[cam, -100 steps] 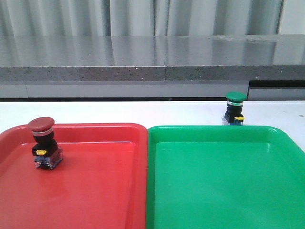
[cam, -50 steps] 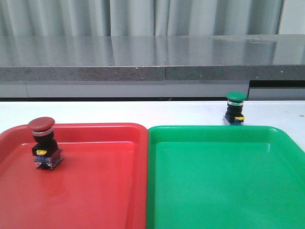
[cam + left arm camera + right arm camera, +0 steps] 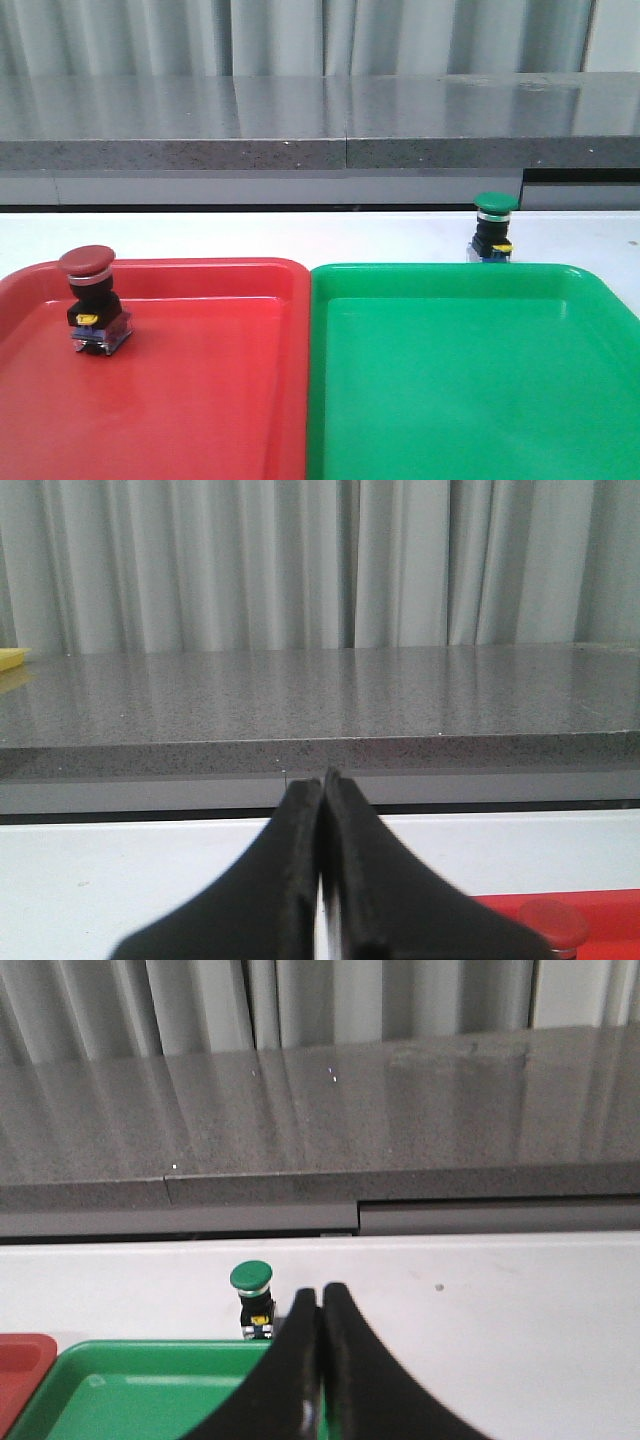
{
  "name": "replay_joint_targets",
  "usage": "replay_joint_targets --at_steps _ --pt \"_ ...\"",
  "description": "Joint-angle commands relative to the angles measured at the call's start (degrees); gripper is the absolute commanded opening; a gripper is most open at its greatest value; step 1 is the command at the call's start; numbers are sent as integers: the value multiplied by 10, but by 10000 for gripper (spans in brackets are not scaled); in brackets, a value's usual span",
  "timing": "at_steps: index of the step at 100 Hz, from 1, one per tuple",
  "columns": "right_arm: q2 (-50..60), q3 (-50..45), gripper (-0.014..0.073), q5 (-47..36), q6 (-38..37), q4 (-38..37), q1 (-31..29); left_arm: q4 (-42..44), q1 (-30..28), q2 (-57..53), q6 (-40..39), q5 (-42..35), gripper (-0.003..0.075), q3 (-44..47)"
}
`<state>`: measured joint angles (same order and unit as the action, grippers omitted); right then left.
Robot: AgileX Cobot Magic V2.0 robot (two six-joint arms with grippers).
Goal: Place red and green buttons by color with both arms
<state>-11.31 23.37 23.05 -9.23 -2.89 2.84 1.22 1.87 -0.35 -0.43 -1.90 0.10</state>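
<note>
Front view, red button: stands upright inside the red tray, near its far left corner, so that colour looks sorted.
Front view, green button: upright on the white table, just behind the far rim of the green tray, outside it.
Front view, arms: neither one shows here.
Left wrist view, left gripper: fingers pressed together, nothing between them; the red cap peeks in at the frame's corner.
Right wrist view, right gripper: fingers closed on each other, empty, raised well short of the green tray's far edge with the green button still ahead of them.
Step in hand: to my eye, the green half has not begun.
Next move: the right gripper must spread its fingers, drop around the green button, then carry it over the rim.
</note>
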Motion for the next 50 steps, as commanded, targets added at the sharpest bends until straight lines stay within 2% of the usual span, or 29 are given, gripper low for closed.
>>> replay_joint_targets --at_steps 1,17,28,50 --pt "-60 74 -67 33 0 1 -2 -5 -1 -17 -3 -46 -19 24" --pt "-158 170 -67 122 0 11 -2 -5 -1 -17 -3 -46 -19 24" --pt "-203 199 -67 131 0 17 -2 -5 -1 -17 -3 -46 -19 24" --pt "-250 200 -67 140 0 36 -2 -5 -1 -17 -3 -46 -19 24"
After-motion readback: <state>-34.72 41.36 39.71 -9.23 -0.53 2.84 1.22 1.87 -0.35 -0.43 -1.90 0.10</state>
